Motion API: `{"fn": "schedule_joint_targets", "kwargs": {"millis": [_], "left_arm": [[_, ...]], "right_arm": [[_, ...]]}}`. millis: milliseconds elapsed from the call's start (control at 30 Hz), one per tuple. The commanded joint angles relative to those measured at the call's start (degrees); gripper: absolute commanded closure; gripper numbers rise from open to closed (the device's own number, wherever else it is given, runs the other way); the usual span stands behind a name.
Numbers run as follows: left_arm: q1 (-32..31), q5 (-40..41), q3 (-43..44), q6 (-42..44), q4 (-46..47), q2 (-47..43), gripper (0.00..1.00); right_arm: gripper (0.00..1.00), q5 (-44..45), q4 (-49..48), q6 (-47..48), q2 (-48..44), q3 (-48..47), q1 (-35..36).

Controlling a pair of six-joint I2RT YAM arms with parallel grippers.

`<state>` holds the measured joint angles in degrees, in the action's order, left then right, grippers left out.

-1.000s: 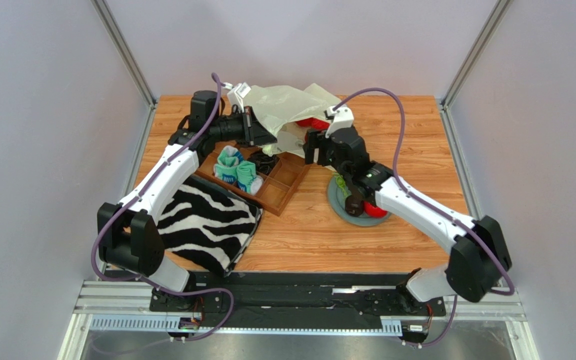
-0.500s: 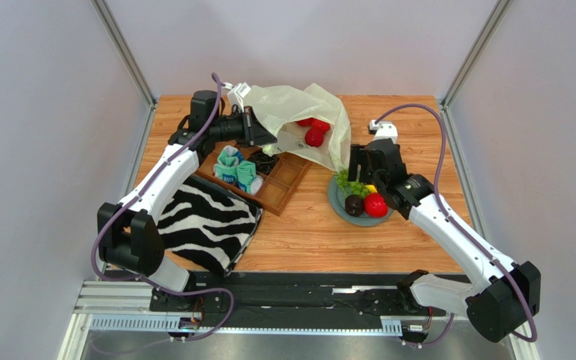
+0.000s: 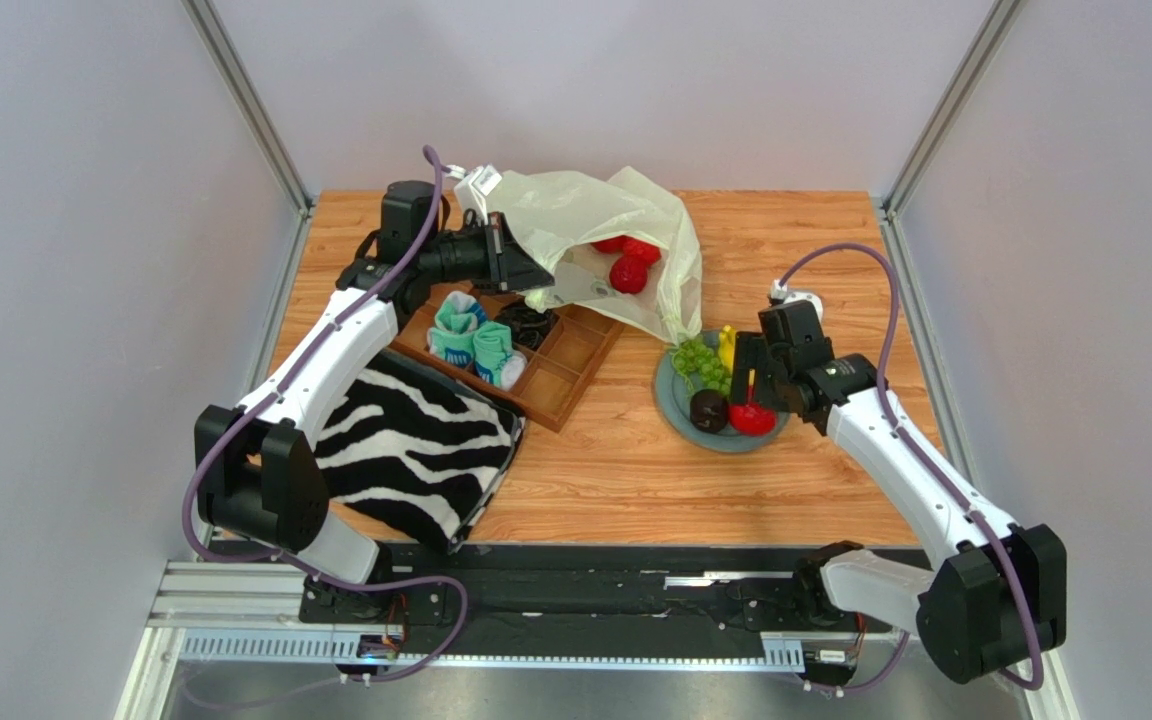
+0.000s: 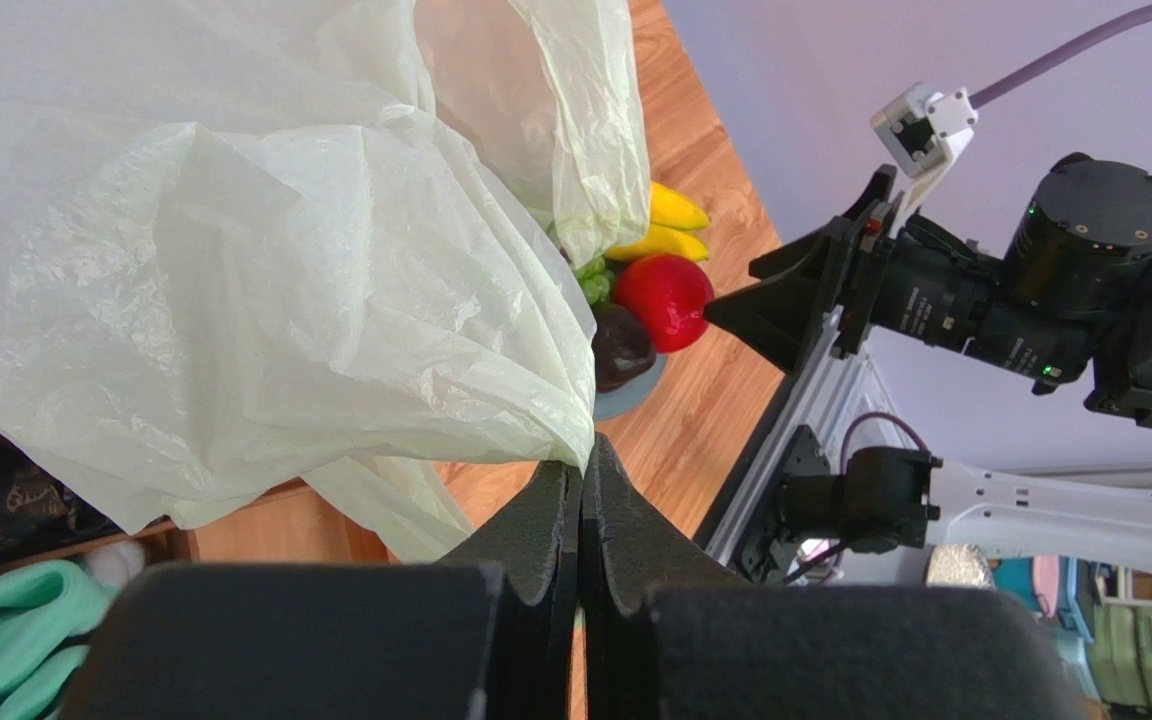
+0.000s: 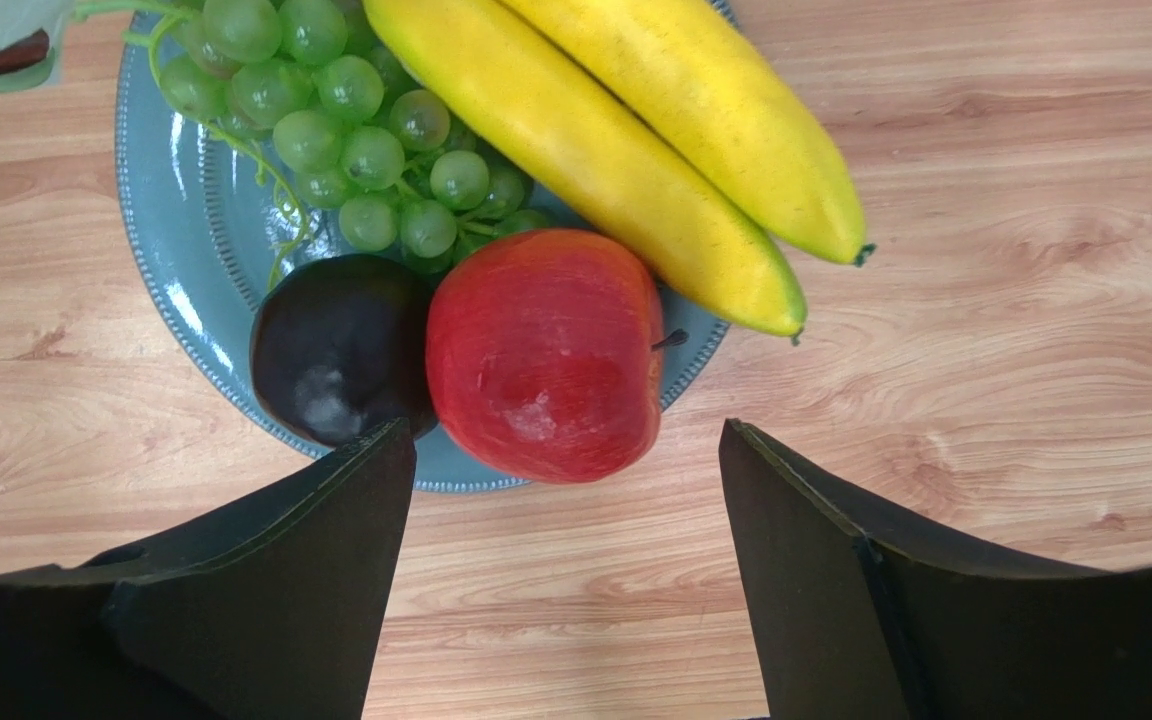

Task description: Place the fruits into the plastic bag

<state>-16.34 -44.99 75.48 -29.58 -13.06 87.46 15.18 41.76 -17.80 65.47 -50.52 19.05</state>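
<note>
The right hand (image 5: 564, 447) hung wide open and empty over the red apple (image 5: 545, 353), which showed in the gap between its fingers in the wrist view. A good grasp, as I judged it, called for coming straight down so the fingers cleared the dark plum (image 5: 334, 348) close against the apple's left and the bananas (image 5: 642, 143) close at its upper right. It should then close across the apple's widest part, since that glossy round skin would likely slip from a shallow pinch. The left hand (image 4: 582, 468) was closed tight on a fold of the plastic bag (image 4: 237, 270), holding its mouth lifted toward the plate (image 5: 184, 285). The bag lay at the upper centre of the top view, pale, thin and crinkled, with three red fruits (image 3: 627, 267) showing inside its mouth. The other fruits — apple, plum, bananas, green grapes (image 5: 342, 128) — sat together on the blue-grey plate, right of centre on the table (image 3: 612, 465).
</note>
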Motion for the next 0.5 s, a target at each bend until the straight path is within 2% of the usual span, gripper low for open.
{"fn": "schedule_joint_targets", "kwargs": {"millis": [0, 467], "left_arm": [[0.3, -0.8, 2.1, -0.4, 1.1, -0.8, 1.0], [0.3, -0.7, 2.1, -0.1, 1.0, -1.2, 1.0]], "right_arm": [[0.21, -3.3, -1.9, -1.5, 1.2, -0.3, -0.1], [0.19, -2.6, -5.2, -2.0, 7.2, 0.4, -0.2]]}}
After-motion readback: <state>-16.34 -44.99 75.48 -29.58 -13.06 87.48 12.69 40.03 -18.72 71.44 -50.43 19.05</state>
